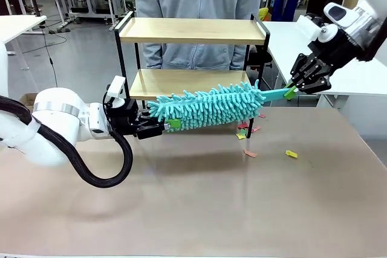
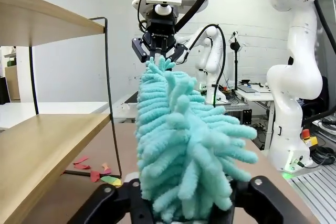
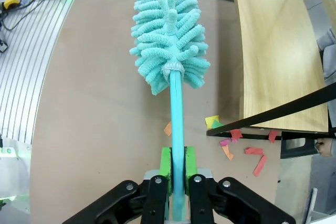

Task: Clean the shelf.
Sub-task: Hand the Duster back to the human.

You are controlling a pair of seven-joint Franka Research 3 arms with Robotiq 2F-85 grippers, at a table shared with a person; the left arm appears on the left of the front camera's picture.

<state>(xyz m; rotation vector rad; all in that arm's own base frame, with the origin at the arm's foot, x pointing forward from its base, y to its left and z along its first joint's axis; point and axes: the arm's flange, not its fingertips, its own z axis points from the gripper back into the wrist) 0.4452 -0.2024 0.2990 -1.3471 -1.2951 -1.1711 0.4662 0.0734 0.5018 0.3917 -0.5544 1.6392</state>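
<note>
Nearest, a broad stretch of the brown tabletop [image 1: 181, 209] lay bare in front of both arms, open room all the way to its near edge. Just beyond it the left gripper [image 1: 162, 127] reached in low from the left, its jaws partly closed around the fluffy tip of a teal microfibre duster [image 1: 208, 107]; in the left wrist view the chenille strands bulged out between the fingers [image 2: 113, 203]. The duster ran level above the table, rising slightly to the right, where the right gripper [image 1: 291, 92] pinched its slim teal handle [image 3: 177, 129] tight between green pads [image 3: 166, 166]. Scraps of coloured paper [image 1: 249, 143], red, yellow and green, lay scattered on the table under the handle end and around the shelf's right foot. Behind the duster stood the shelf [image 1: 192, 31], a small two-tier rack with two light wood boards in a thin black metal frame and raised end rails; both boards looked bare, and the duster head hung just in front of the lower board's front edge. The gap between the tiers stood open along the whole width. A person in a grey hoodie [image 1: 198, 10] stood directly behind the shelf at the far side.
</note>
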